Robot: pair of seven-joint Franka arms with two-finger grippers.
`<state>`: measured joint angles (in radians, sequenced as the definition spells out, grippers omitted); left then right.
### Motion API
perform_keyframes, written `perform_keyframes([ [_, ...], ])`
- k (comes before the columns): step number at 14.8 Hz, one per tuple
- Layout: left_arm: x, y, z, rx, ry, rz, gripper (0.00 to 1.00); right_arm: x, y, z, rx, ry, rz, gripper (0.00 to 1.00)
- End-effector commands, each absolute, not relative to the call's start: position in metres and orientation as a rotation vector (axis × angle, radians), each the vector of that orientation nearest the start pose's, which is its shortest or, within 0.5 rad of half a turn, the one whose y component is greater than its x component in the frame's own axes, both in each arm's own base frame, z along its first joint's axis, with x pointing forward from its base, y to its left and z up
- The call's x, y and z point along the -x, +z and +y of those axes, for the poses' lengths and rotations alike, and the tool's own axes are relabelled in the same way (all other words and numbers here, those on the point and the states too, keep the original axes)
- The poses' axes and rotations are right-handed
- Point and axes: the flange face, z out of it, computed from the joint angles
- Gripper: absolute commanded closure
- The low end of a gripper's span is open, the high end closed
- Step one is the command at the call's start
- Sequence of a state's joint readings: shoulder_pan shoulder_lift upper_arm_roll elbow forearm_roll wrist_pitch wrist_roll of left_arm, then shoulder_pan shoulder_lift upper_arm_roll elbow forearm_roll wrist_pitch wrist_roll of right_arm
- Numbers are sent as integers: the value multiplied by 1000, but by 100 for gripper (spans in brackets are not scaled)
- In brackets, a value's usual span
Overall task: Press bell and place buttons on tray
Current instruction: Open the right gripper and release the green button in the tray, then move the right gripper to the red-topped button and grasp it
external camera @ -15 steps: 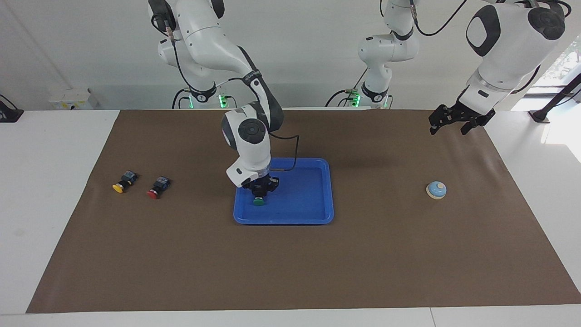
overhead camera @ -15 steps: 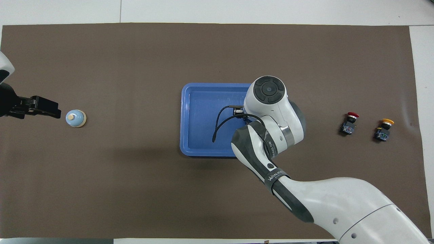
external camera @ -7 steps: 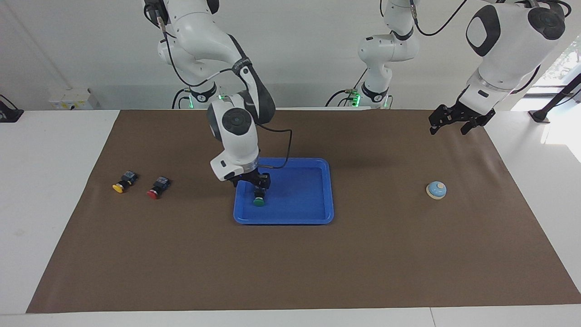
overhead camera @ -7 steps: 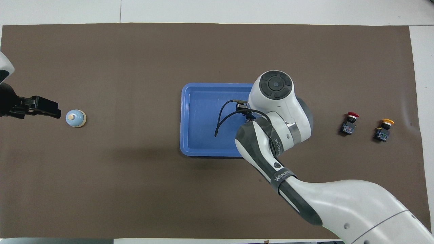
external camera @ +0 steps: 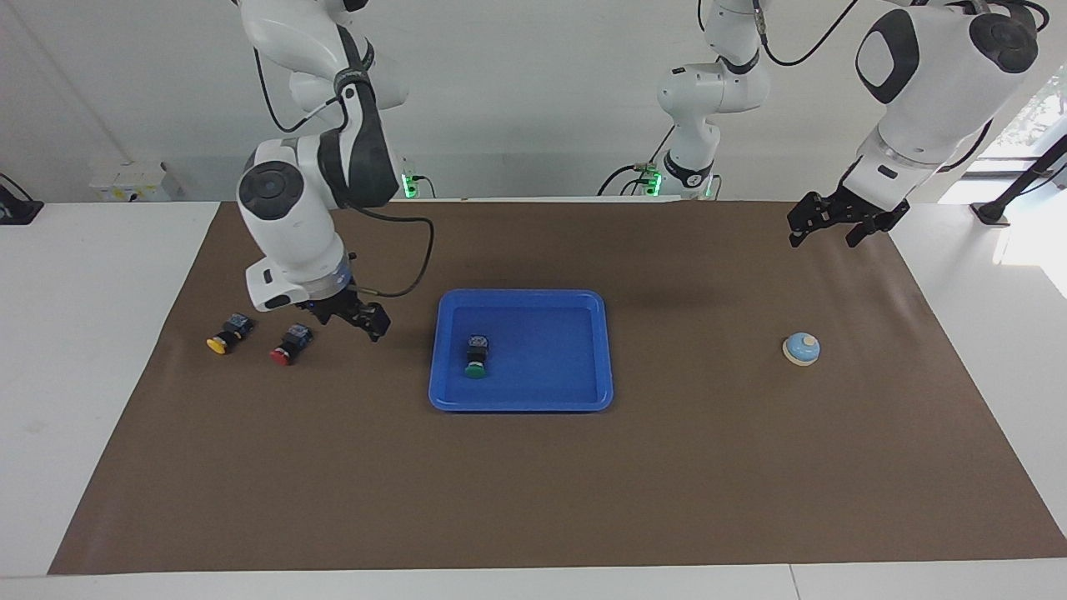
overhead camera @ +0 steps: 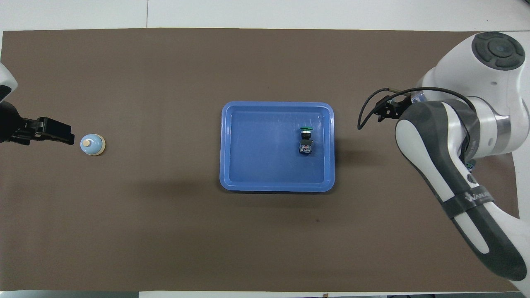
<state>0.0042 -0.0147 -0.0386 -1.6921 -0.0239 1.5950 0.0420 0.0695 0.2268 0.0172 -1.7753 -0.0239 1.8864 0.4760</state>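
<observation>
The green button (external camera: 476, 363) lies on its side in the blue tray (external camera: 575, 398), in the half toward the right arm's end of the tabletop, with its cap pointing away from the robots and its black body nearer to them. Nothing touches it. In the overhead view the same green button (overhead camera: 306, 139) sits just inside the tray's rim (overhead camera: 225, 145) on that side. The tray rests in the middle of the brown mat (external camera: 533, 483) that covers the tabletop (external camera: 83, 333).

The red button (external camera: 289, 345) and the yellow button (external camera: 226, 334) lie on the mat, well apart from the tray, toward the right arm's end; the yellow one is the one closer to that end. Both lie on their sides, caps pointing away from the robots (in the overhead view the right arm hides them).

The right gripper (external camera: 354, 317) hangs above the mat between the red button and the tray, well above the red button, its fingers apart and holding nothing.

The bell (external camera: 801, 348) stands upright on the mat toward the left arm's end, well apart from the tray. The left gripper (external camera: 836, 218) waits raised above the mat's edge at that end, fingers spread, empty and clear of the bell.
</observation>
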Motion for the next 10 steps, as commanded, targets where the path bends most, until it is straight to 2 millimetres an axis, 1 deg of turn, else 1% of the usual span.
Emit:
perform_keyframes([
  [1,-544,582,-20,3152,133,112,0,-592,403,19,3141,216,586,0],
  [3,-544,582,-20,3152,133,112,0,-585,394,-7,3145,216,610,0],
  [4,-544,582,-20,3152,133,112,0,-581,390,-15,3144,196,602,0],
  [6,-544,582,-20,3152,133,112,0,-571,377,-36,3139,163,587,0],
  [8,-544,582,-20,3152,133,112,0,-554,357,-53,3137,108,556,0],
  [10,-544,582,-20,3152,133,112,0,-540,342,-63,3136,54,538,0],
])
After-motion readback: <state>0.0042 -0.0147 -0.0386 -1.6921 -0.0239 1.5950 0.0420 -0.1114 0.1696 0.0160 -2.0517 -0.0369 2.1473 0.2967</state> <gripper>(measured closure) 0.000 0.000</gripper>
